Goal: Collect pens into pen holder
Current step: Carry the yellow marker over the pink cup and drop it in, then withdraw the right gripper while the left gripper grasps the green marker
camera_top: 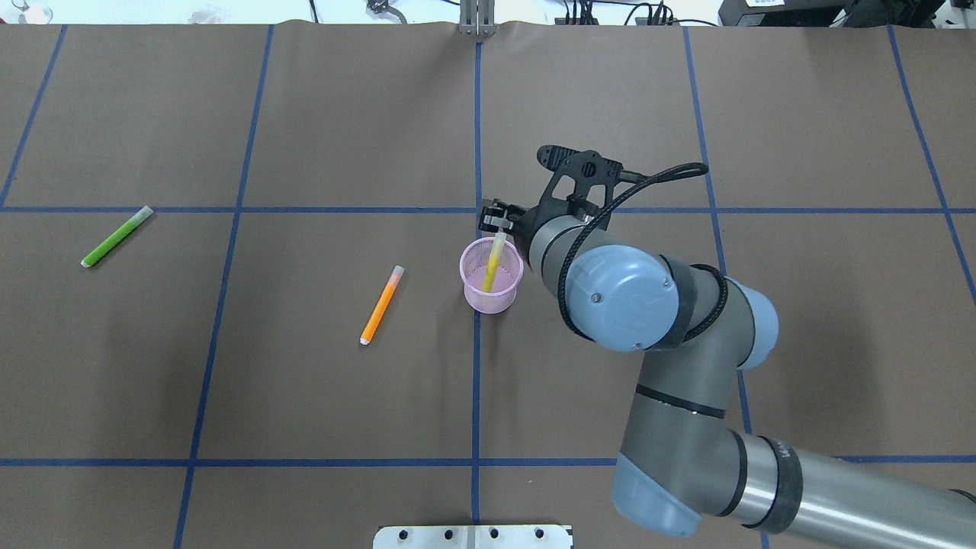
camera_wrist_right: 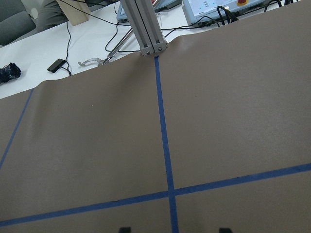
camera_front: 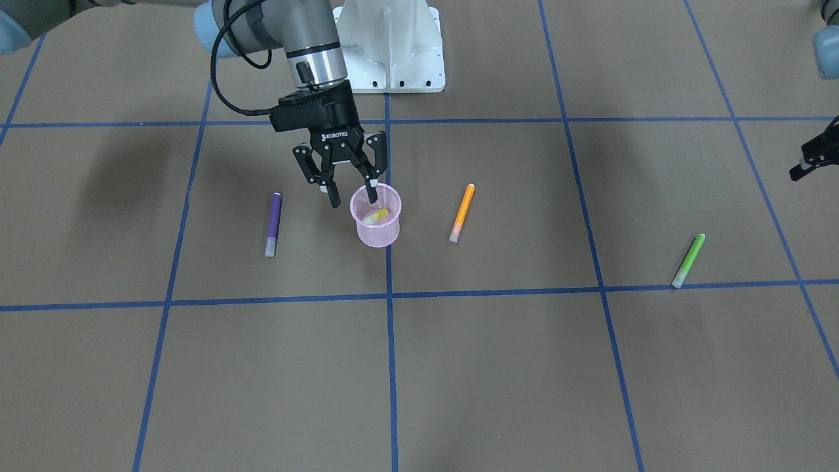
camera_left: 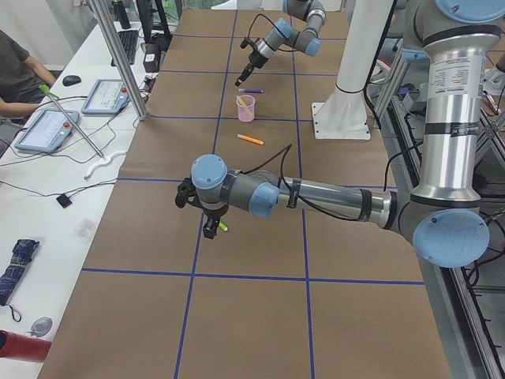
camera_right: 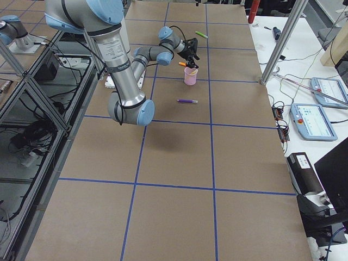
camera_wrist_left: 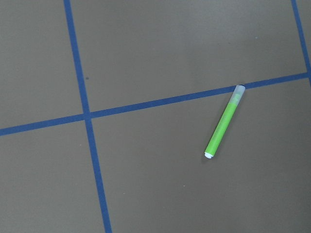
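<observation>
Pink and upright, the cup (camera_front: 379, 235) stands on a blue tape line (camera_front: 390, 341) of the brown paper table (camera_front: 498, 367). The yellow pen (camera_front: 376, 217) is inside the cup, leaning on the wall. Its pale cap end is up near the rim, on the side away from the robot.

The right gripper (camera_front: 353, 195) hangs near the cup and points down. Its fingers (camera_front: 334, 195) are partly open and hold nothing. Both fingertips are outside the rim, on the side away from the robot. In the front view both are clear of the yellow pen.

The purple pen (camera_front: 273, 224) lies flat near the cup on the robot's right, cap end away from the robot. The orange pen (camera_front: 462, 212) lies flat near the cup on the robot's left, cap end also away from the robot. The green pen (camera_front: 689, 260) lies well apart from the cup, farther to the robot's left than the orange pen. Its cap end touches a tape line.

The left gripper (camera_left: 208, 229) hovers to the robot's left of the green pen, well apart from the cup. Its fingers are wide apart. The front view cuts it off at the edge, and its wrist view shows only the green pen and the table.
</observation>
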Robot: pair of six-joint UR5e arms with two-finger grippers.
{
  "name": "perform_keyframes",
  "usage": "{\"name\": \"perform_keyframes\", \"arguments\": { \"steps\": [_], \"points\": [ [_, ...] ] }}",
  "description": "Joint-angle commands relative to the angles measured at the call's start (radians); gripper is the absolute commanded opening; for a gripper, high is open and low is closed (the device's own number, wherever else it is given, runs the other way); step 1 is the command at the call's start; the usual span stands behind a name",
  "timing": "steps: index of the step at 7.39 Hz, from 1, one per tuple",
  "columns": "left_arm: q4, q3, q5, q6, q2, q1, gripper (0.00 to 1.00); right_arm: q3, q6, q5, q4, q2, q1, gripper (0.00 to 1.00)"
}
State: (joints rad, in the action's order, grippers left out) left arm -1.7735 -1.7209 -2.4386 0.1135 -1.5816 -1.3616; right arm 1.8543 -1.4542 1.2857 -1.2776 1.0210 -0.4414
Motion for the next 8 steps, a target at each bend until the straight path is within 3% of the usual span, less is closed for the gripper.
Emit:
{"name": "perform_keyframes", "arguments": {
  "steps": [1,3,5,6,8],
  "points": [
    [-0.036,-0.005,0.147,0.006,-0.032,0.144,0.98,0.086,0.008,0.236,0.001,0.118,-0.133,0.68],
    [-0.034,0.01,0.349,-0.023,-0.076,0.299,0.95,0.086,0.07,0.47,0.0,0.155,-0.25,0.67],
    [0.033,0.163,0.349,-0.098,-0.228,0.343,0.93,0.079,0.199,0.684,-0.002,0.243,-0.359,0.67],
    [0.117,0.213,0.348,-0.15,-0.294,0.343,0.87,0.077,0.248,0.74,-0.003,0.276,-0.396,0.67],
    [0.158,0.266,0.34,-0.248,-0.311,0.345,0.82,0.077,0.262,0.757,-0.011,0.315,-0.401,0.67]
  ]
}}
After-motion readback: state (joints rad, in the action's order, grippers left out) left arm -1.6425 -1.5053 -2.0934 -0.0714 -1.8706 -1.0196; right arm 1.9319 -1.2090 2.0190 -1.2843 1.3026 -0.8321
